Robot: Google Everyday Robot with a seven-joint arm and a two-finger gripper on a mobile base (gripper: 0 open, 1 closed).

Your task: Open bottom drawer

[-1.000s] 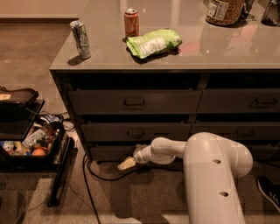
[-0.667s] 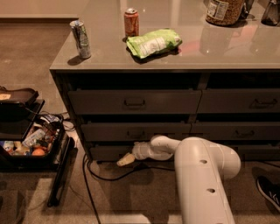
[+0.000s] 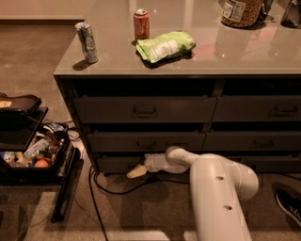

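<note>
The bottom drawer [image 3: 117, 164] is the slim dark panel at the foot of the left stack, under two taller fronts. It looks shut, flush with the frame. Its handle is hidden behind my arm. My gripper [image 3: 136, 172] has a cream-coloured tip. It hangs low, just in front of the drawer's front and a little above the carpet, pointing left and down. My white arm [image 3: 221, 188] reaches to it from the lower right, its wrist [image 3: 160, 162] against the drawer's face.
On the counter [image 3: 188, 63] stand a silver can [image 3: 87, 42], a red can [image 3: 141, 24], a green chip bag [image 3: 164, 46] and a jar [image 3: 241, 12]. A black cable [image 3: 106, 188] loops on the floor below the gripper. An open black case [image 3: 33, 155] sits to the left, and a shoe [image 3: 288, 204] lies at the right.
The arm's thick link has swung a little to the left. The gripper stays at almost the same spot by the drawer front. The drawer has not moved.
</note>
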